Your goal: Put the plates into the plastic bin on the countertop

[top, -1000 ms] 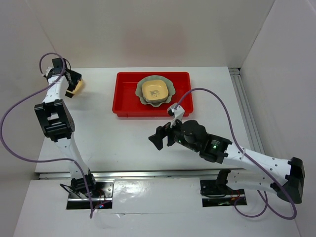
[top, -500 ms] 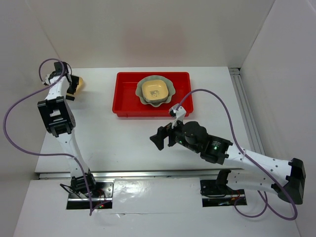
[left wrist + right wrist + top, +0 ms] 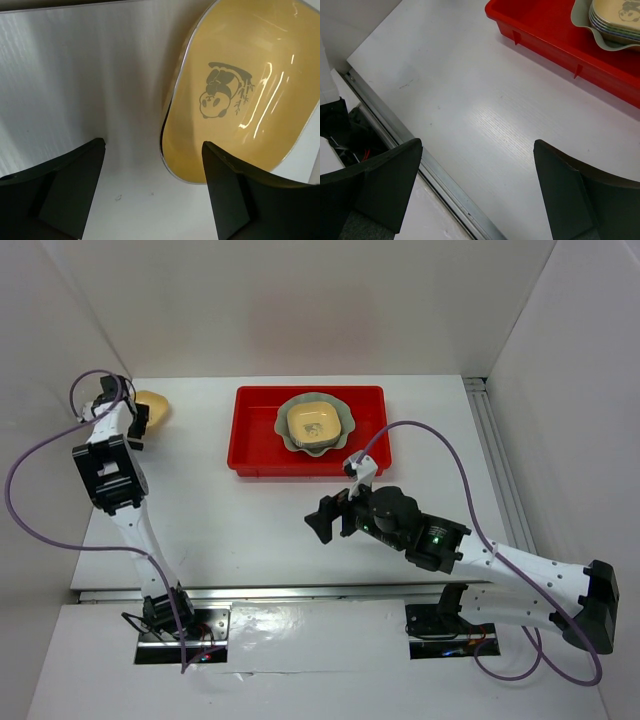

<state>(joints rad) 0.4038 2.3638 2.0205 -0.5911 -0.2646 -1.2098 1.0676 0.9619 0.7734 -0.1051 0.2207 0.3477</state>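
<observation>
A yellow dish (image 3: pixel 153 407) with a panda print (image 3: pixel 240 95) lies at the far left corner of the white countertop (image 3: pixel 220 520). My left gripper (image 3: pixel 134 426) is open just left of it. In the left wrist view (image 3: pixel 154 150) the dish's near rim sits between my fingers, and the right finger (image 3: pixel 230 195) overlaps its edge without gripping. The red plastic bin (image 3: pixel 250 455) holds the pale green scalloped dish (image 3: pixel 284 420) with a stack of small dishes (image 3: pixel 315 424) in it, a yellowish one on top. My right gripper (image 3: pixel 322 521) is open and empty above the countertop, in front of the bin.
White walls enclose the countertop, and the left wall is close to my left arm. A metal rail (image 3: pixel 445 185) runs along the near edge. The right wrist view shows the bin's near corner (image 3: pixel 545 35) and the stacked dishes (image 3: pixel 620 12).
My left gripper has shifted left toward the wall, and the yellow dish now shows more fully beside it. The right arm has barely moved.
</observation>
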